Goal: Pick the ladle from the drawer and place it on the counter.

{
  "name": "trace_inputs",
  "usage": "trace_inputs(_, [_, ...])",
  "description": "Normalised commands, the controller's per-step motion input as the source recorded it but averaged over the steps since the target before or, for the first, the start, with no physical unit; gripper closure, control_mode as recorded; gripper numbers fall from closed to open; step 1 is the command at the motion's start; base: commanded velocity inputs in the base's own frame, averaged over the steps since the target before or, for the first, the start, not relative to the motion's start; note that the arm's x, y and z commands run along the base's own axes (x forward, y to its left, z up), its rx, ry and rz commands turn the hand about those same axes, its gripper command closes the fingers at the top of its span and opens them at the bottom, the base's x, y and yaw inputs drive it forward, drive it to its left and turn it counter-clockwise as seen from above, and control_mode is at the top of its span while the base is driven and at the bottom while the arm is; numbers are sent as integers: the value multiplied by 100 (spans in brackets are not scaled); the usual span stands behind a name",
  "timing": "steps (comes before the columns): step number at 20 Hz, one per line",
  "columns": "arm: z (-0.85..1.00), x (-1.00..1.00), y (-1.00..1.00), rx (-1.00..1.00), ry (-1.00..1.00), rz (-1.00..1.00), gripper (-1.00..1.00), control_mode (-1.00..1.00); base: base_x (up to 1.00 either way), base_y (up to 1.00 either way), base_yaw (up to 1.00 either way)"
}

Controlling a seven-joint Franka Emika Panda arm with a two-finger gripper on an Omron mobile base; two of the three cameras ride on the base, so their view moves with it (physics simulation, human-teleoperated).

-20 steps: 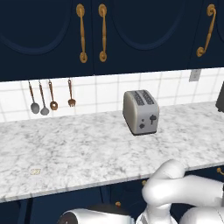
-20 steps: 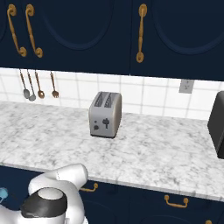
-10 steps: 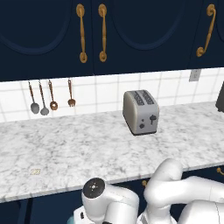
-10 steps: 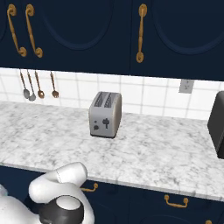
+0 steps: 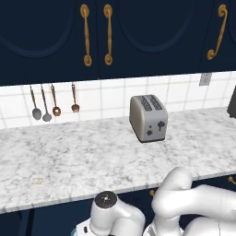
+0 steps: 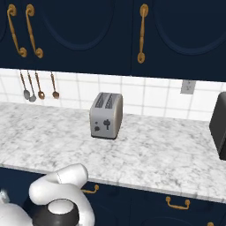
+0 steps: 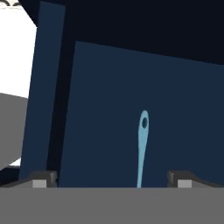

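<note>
Two fingers [image 7: 43, 179] spread wide over the open drawer [image 7: 109, 109], straddling the ladle [image 7: 142, 144] handle lying inside. Reaching step; next: descend, close, lift toward bench [image 5: 92, 152].

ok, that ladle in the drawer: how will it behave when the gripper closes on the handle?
The ladle looks thin and straight, so probably stiff and light. Its handle is narrow and lies flat on the drawer floor, so it may slip or pivot between the fingers. The gripper is open, straddling the handle; the bowl end is hidden, so balance is uncertain.
</note>
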Motion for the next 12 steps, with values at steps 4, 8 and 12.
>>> trace_inputs(4, [-13,0,35,-3,0,0,-100,-100,0,0,0])
trace_inputs(8, [-46,0,41,-3,7,0,-100,-100,0,0,0])
trace_inputs(12, [-36,0,34,-1,9,0,-100,-100,0,0,0])
